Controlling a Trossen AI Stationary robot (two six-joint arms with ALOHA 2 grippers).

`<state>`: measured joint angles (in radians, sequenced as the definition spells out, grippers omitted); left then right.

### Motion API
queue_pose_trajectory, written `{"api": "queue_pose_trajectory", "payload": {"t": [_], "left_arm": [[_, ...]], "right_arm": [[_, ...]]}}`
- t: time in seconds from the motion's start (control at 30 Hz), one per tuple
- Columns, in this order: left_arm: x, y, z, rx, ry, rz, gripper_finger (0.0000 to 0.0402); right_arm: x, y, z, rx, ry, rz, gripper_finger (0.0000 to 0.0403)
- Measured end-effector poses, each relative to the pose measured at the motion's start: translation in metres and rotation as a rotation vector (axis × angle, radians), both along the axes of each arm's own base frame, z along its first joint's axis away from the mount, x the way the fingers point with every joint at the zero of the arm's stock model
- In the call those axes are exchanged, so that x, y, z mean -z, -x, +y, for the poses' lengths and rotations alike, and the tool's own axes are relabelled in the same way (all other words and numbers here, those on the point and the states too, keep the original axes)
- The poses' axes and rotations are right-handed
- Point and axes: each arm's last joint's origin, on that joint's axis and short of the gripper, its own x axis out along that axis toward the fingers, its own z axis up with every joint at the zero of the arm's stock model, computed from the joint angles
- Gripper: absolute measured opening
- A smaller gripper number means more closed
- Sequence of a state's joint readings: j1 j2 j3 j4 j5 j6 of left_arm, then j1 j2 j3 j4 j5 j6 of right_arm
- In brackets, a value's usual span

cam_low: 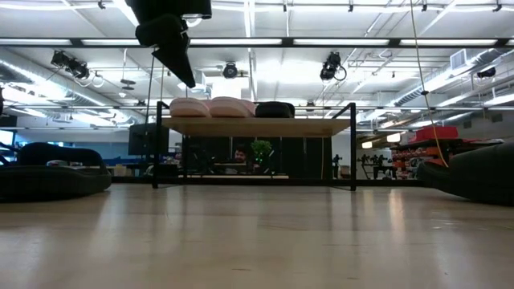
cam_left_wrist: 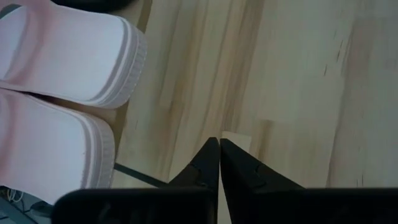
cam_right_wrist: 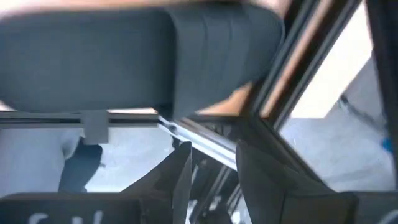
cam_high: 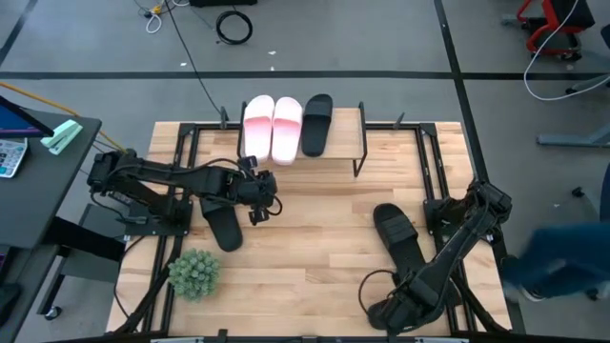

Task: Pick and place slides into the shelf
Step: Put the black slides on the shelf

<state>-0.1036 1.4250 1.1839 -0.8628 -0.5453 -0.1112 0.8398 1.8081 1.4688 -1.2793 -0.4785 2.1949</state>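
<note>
On the left half of the table, the left gripper (cam_high: 264,202) hangs empty with its fingers pinched together just short of the shelf (cam_high: 349,145), where two pink slides (cam_high: 272,127) and one black slide (cam_high: 316,123) already lie, so an outward swing could clip the pink pair or the rack's legs. Below that arm a black slide (cam_high: 223,227) waits beside a green plant ball (cam_high: 194,273), which a careless reach might knock. To the right, the right gripper (cam_high: 398,307), fingers parted around nothing, sits at the near edge close to another black slide (cam_high: 397,238), and a skewed grasp could shove it off.

green plant (cam_high: 194,273): table, near-left corner | calculator (cam_high: 10,157): side desk, left | black cable coil (cam_high: 233,26): floor beyond table
</note>
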Motion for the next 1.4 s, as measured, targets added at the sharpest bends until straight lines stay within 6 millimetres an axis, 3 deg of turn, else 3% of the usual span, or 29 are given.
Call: {"api": "queue_pose_trajectory", "payload": {"t": [0.67,1.13,1.4], "left_arm": [[-0.001,-0.001,0.0,-0.006,0.005,-0.019,0.0014],[-0.001,-0.001,0.0,-0.005,0.004,-0.017,0.0023],[-0.001,-0.001,0.0,-0.004,0.005,-0.018,0.0007]], "right_arm": [[0.043,-0.004,0.0,0.01,-0.073,-0.091,0.0132],[0.068,0.008,-0.009,-0.002,-0.057,-0.011,0.0132],[0.073,0.024,-0.01,-0.028,-0.038,0.097,0.0121]]}}
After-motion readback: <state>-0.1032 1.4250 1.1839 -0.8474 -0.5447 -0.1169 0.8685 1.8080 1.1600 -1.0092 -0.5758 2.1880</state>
